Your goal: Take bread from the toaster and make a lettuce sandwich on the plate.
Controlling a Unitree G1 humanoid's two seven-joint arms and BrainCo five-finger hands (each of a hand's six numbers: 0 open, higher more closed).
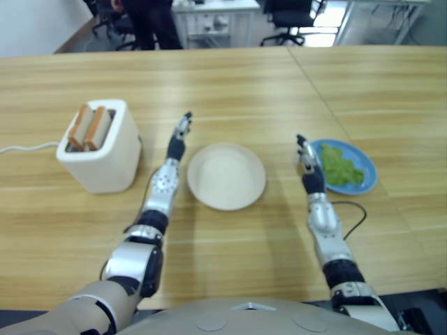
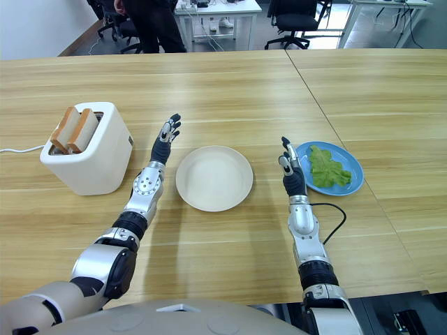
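Since two slices of bread (image 2: 75,130) stand upright in the toaster (image 2: 98,167), left of the plate (image 2: 213,201), we should bring our left hand (image 2: 166,134) across and pinch one by its top edge. It and our right hand (image 2: 288,166) hold nothing, fingers straight and slightly apart. Bread shows brown crust, poking above the slots.

Both views: head-mounted stereo pair, facing forward and down, close above the worktop (image 1: 230,84) | right eye view: offset slightly right of left | overlap: nearly entire scene, from toaster (image 2: 91,164) to blue plate (image 2: 356,171), room (image 2: 230,24) behind
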